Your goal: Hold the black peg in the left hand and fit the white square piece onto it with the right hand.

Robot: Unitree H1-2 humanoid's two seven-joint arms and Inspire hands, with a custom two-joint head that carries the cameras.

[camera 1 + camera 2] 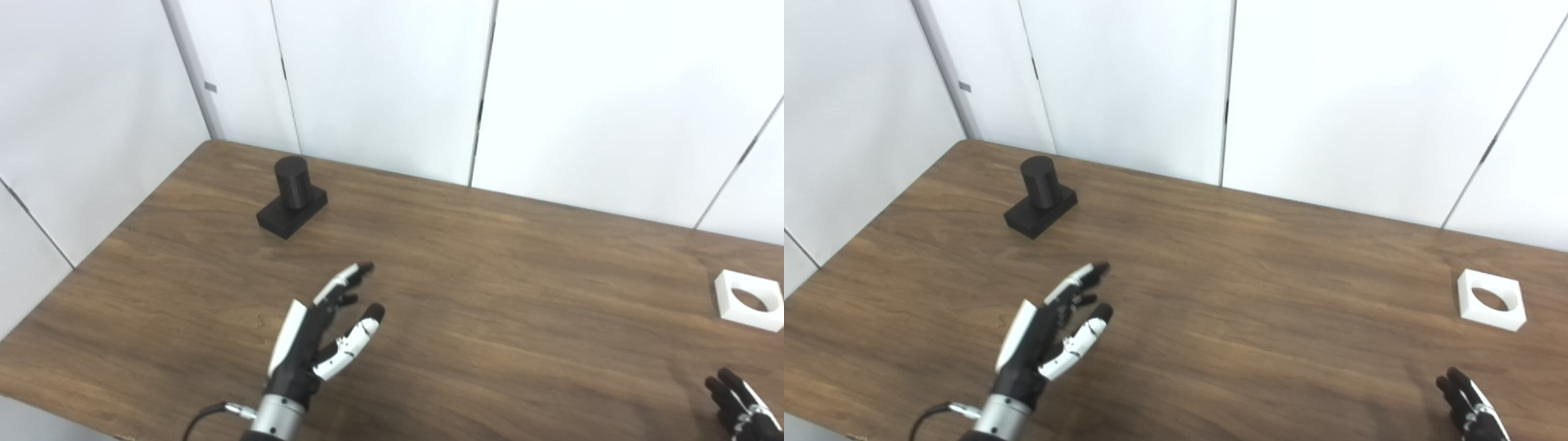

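Observation:
The black peg (291,195), a short cylinder on a flat oblong base, stands upright on the wooden table (478,269) at the far left. My left hand (321,334) hovers over the near left of the table, well short of the peg, open with its fingers spread and nothing in it. The white square piece (1491,299) with a round hole lies flat at the right side of the table. Only the fingers of my right hand (1469,404) show at the bottom right corner, extended and apart, nearer than the white piece and not touching it.
White wall panels (380,79) close off the table at the back and on the left. The table's left edge runs diagonally near the peg. A black cable (205,419) loops at my left wrist.

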